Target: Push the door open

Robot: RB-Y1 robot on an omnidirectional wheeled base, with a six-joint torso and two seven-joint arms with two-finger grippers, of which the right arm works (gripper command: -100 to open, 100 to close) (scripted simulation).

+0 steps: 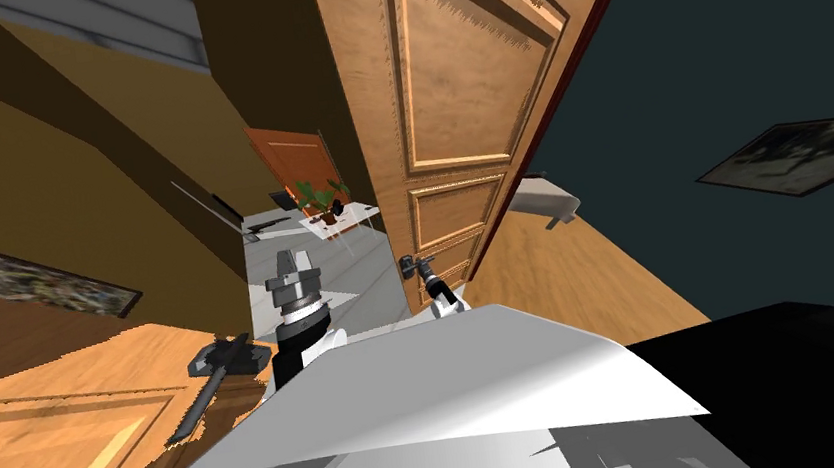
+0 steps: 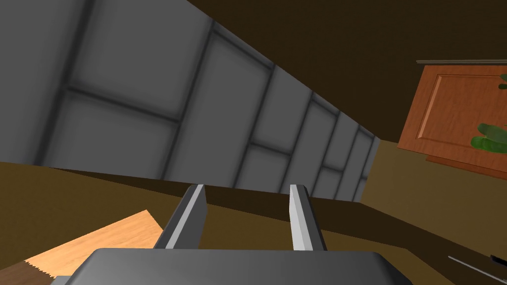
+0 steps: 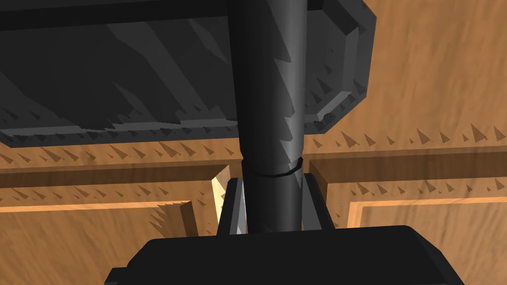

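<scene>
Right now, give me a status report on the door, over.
Right gripper shut on dark door handle. Left gripper open, free. Wooden door ajar. Table with plant far beyond gap.

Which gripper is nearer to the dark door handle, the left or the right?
Right. The right gripper is shut on the door handle, with its fingers pressing the handle's sides. The left gripper stands open to the handle's left, apart from it.

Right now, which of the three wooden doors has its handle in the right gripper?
The tall panelled door straight ahead: the right gripper is shut on its dark handle. The handle of the left door is free, and the orange door stands far back.
</scene>
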